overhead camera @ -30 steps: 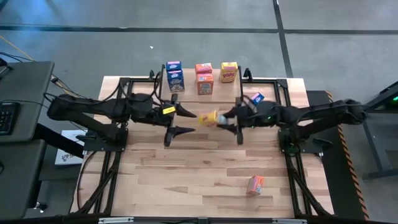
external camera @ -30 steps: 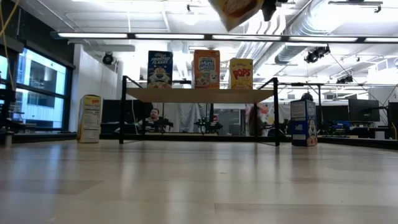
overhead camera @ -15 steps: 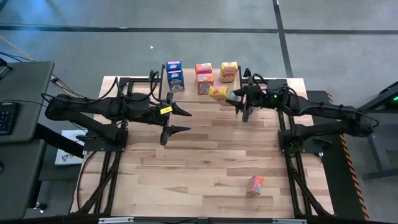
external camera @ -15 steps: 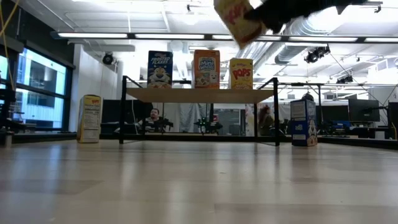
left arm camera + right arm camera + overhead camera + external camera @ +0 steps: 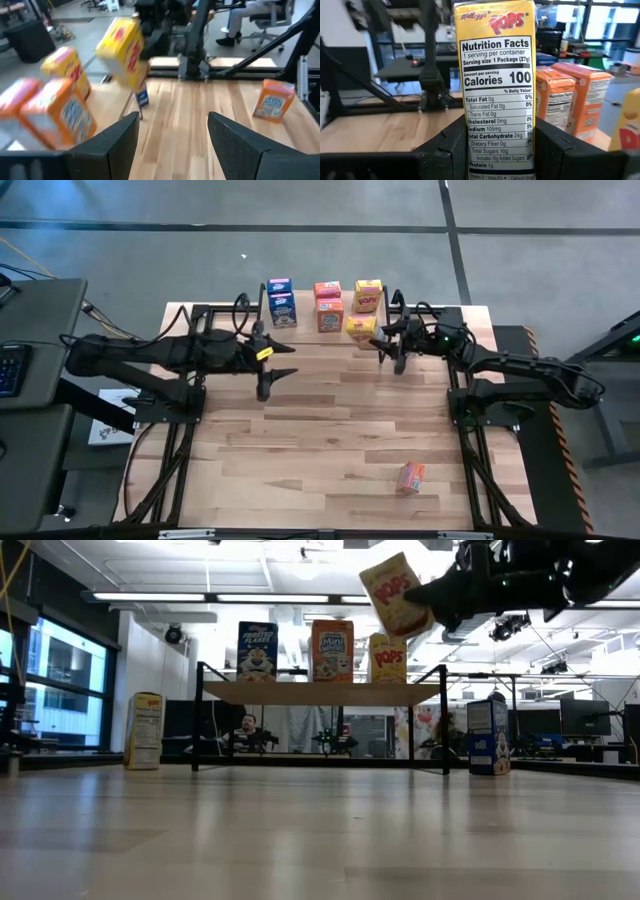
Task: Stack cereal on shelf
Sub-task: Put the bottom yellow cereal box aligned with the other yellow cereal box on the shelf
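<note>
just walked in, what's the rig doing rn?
The right gripper is shut on a yellow Pops box, holding it tilted in the air above the shelf, near the yellow box already standing there. Two blue boxes and two orange boxes also stand on the shelf. The left gripper hangs open and empty over the table. Another orange box waits on the tabletop near the front.

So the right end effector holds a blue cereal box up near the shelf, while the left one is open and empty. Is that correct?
Not quite: the box in the right end effector is yellow, not blue, as the right wrist view shows. It is indeed near the shelf, and the left end effector is open and empty.
</note>
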Motion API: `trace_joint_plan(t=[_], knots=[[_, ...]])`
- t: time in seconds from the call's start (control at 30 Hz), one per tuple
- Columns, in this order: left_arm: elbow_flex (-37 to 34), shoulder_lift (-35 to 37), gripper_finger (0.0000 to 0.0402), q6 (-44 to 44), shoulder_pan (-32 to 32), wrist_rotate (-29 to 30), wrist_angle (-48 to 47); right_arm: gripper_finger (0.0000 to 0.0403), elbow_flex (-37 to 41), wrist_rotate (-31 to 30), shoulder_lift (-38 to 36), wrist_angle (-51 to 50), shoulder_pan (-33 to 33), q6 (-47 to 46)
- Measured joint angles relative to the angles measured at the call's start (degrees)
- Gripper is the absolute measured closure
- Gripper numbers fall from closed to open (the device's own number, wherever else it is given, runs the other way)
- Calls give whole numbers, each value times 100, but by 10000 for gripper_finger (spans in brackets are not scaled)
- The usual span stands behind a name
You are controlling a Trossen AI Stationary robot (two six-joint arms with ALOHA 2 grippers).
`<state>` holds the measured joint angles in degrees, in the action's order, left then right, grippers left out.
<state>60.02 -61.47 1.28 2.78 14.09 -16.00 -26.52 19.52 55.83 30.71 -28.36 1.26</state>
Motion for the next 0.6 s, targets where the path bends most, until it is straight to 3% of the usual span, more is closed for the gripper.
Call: trace_joint_plan(t=[0.37,0.6], knots=[[-2670,1994,173,-267,-82,-110,1341,249,-2,134,0,474,-18,-26],[-3935,3234,173,-309,-82,-109,1564,249,-2,58,0,473,-18,59]])
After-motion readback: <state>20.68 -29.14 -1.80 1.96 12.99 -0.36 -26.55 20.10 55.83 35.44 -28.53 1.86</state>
